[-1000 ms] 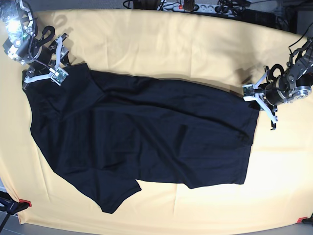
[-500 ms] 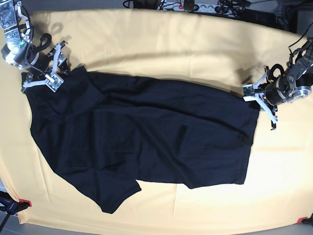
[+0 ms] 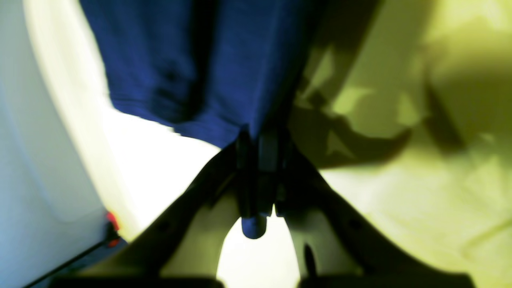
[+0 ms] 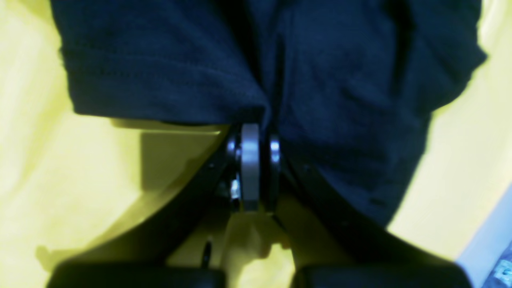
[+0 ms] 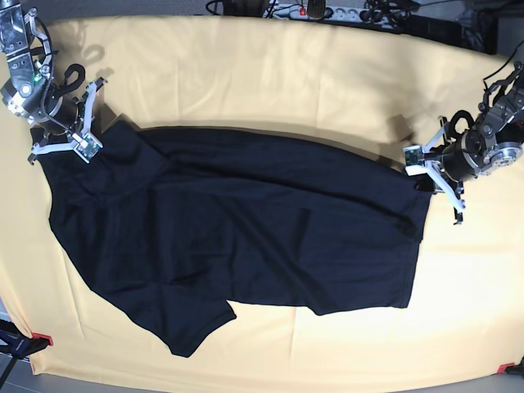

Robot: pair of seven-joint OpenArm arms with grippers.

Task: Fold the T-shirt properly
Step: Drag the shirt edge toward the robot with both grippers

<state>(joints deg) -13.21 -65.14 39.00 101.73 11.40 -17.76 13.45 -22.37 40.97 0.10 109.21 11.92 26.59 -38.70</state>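
The black T-shirt (image 5: pixel 237 225) lies spread across the yellow table cloth (image 5: pixel 270 74), with one sleeve pointing toward the front edge. At the shirt's far left corner my right gripper (image 5: pixel 84 147) is shut. The right wrist view shows its jaws (image 4: pixel 256 124) pinched together on a stitched edge of the T-shirt (image 4: pixel 168 64). My left gripper (image 5: pixel 414 158) is shut on the shirt's right corner by the hem. In the left wrist view the T-shirt (image 3: pixel 192 60) looks blue and runs into the left gripper (image 3: pixel 260 138), whose jaws are closed.
Red clamps (image 5: pixel 42 339) (image 5: pixel 506 368) hold the cloth at the two front corners. A power strip and cables (image 5: pixel 319 10) lie beyond the back edge. Bare yellow cloth surrounds the shirt on every side.
My right gripper slid left and closed on the shirt's corner. The left gripper stayed shut on the right corner and barely moved.
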